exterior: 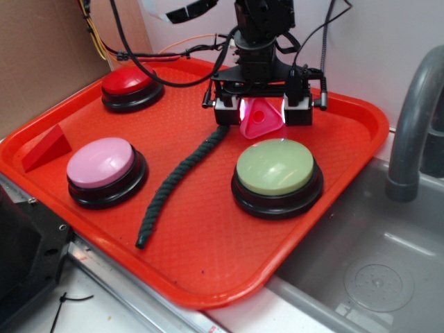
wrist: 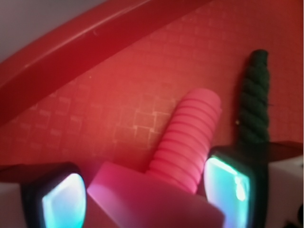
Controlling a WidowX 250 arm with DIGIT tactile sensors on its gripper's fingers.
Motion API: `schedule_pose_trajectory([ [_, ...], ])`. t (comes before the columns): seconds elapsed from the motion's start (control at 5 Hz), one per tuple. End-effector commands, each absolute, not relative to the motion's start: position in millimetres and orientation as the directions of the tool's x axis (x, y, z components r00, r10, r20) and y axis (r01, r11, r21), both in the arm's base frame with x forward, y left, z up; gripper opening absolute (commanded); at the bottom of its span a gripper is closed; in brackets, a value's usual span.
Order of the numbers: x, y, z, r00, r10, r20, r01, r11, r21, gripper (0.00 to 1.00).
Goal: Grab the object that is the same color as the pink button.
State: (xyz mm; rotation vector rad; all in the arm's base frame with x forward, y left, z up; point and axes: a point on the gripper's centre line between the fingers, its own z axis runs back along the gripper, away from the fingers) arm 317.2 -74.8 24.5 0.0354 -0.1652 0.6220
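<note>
Three dome buttons sit on the red tray (exterior: 208, 270). Nearest the exterior camera, the tray's front rim overhangs a grey sink (exterior: 374, 277) at right, where a grey faucet (exterior: 416, 118) curves up. On the tray's near left stands the pink button (exterior: 103, 163), pale pink on a black base. To its right, a dark green rope (exterior: 173, 187) lies loosely on the tray, running from the near middle up toward the gripper. Right of the rope sits the green button (exterior: 276, 168), also on a black base. At the left edge, behind the pink button, a red wedge (exterior: 47, 147) rests near the rim.

Farther back, the gripper (exterior: 262, 114) hangs low over the tray, just behind the green button. The hot-pink block (exterior: 260, 121) sits between its two fingers, point up, with a round hole in its face. The fingers stand close on either side of it, but whether they press it cannot be told from this view.

In the wrist view, the pads (wrist: 61, 202) glow teal at both lower corners, with the block (wrist: 152, 199) filling the space between them. Its ribbed knob (wrist: 190, 137) sticks out away from the camera and lies against the right pad. The rope's end (wrist: 254, 99) lies just beyond that pad.

Farthest back at left, the red button (exterior: 128, 83) sits near the tray's far rim, with black cables (exterior: 149, 66) draped close above it.
</note>
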Motion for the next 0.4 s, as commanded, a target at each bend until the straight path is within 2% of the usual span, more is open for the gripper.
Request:
schedule_pose_trajectory([
  [0.0,325.4,-75.9,32.3,0.832,0.53,0.166,-0.53,0.847,-0.05,0.01],
  [0.2,323.4,-70.8,38.7,0.866,0.483,0.132,-0.483,0.875,-0.032,0.0],
])
